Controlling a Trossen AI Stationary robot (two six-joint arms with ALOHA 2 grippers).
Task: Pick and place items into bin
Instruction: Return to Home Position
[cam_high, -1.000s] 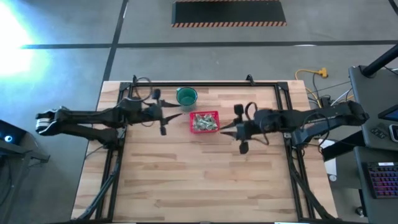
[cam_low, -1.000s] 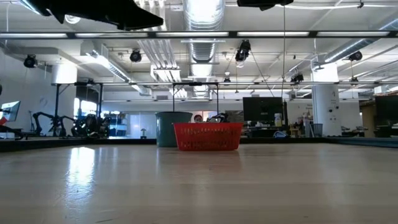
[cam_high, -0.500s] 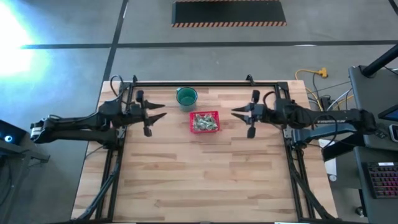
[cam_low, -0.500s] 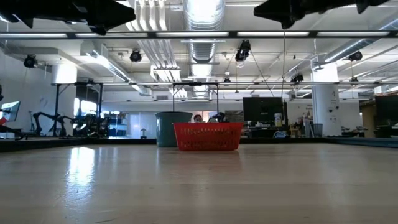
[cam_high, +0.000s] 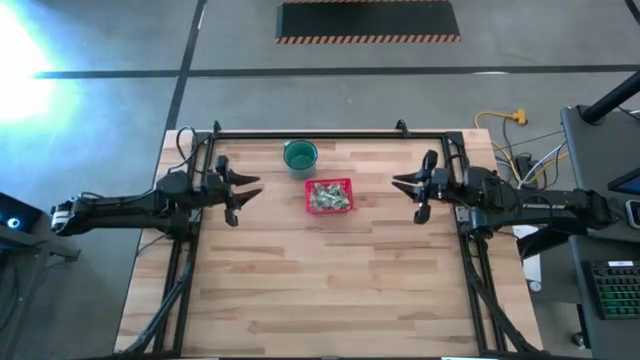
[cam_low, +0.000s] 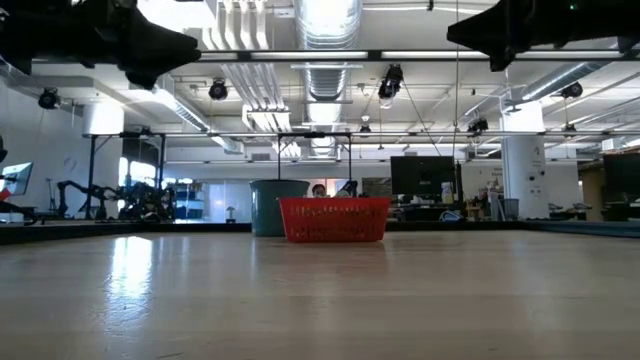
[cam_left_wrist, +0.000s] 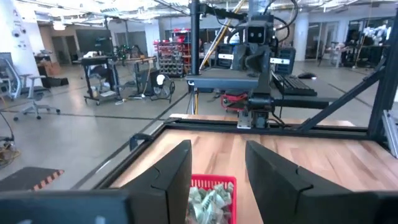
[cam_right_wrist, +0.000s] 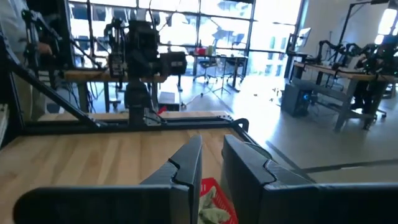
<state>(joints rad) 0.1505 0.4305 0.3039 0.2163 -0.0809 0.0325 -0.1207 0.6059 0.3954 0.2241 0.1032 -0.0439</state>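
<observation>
The red mesh-sided basket (cam_high: 329, 196) stands on its base on the far middle of the table and holds a heap of pale green-and-white wrapped pieces (cam_high: 327, 197). In the low view the basket (cam_low: 334, 220) is small and far off. My left gripper (cam_high: 252, 186) hovers to the basket's left, open and empty, pointing at it. My right gripper (cam_high: 398, 183) hovers to its right, open by a narrow gap and empty. Each wrist view shows the basket (cam_left_wrist: 212, 196) (cam_right_wrist: 214, 200) between that arm's own fingers, farther off. No pieces lie on the table.
A round dark green cup (cam_high: 300, 155) stands just beyond the basket's far left corner; in the low view the cup (cam_low: 266, 208) is behind it. A black metal frame (cam_high: 330, 135) runs along the far, left and right edges. Bare wood (cam_high: 320, 280) fills the near half.
Both grippers have drawn back from the basket. My left gripper has moved toward the table's left edge, my right gripper toward the right edge and slightly toward the far edge. The basket and its pieces have stayed where they were.
</observation>
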